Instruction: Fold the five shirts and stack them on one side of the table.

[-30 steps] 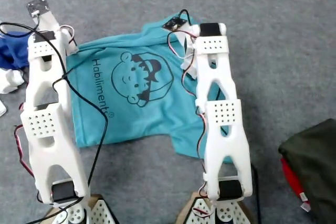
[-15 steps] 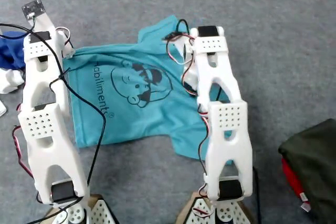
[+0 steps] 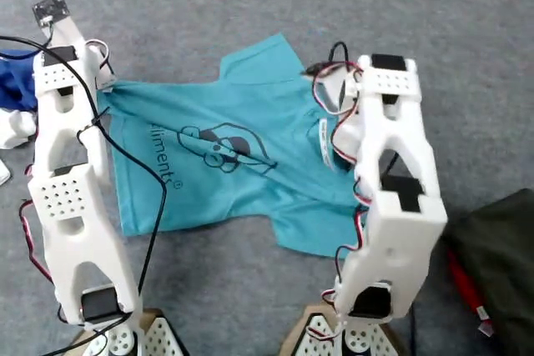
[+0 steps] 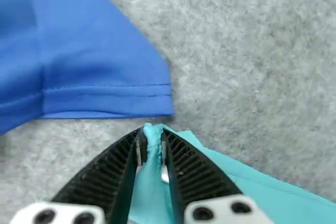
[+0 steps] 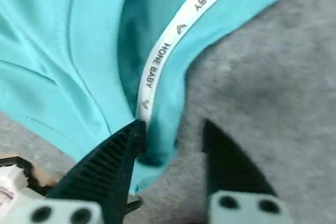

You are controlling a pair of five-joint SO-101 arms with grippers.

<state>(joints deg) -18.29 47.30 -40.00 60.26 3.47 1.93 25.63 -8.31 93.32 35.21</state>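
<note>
A teal shirt (image 3: 225, 181) with a face print lies spread and creased across the grey table, stretched between the two arms. At its far left corner my left gripper (image 3: 104, 87) is shut on it. The left wrist view shows a fold of teal cloth (image 4: 252, 182) pinched between the black fingers of that gripper (image 4: 152, 137). My right gripper (image 3: 334, 114) hangs over the collar at the shirt's right side. Seen from the right wrist, this gripper (image 5: 173, 132) is open. One finger touches the collar's white neck tape (image 5: 157, 66), and the teal cloth beside it (image 5: 63, 51) lies partly in the gap.
A blue shirt (image 3: 17, 81) lies at the table's left edge, just beyond the left gripper, and shows close up in the left wrist view (image 4: 79, 66). A dark green garment (image 3: 492, 248) with a red piece sits at the right edge. Bare grey table lies at the back.
The right arm has swung right and toward the front, from the far collar area to the shirt's right side. The shirt is drawn out wider and its print is creased. The left gripper edged left.
</note>
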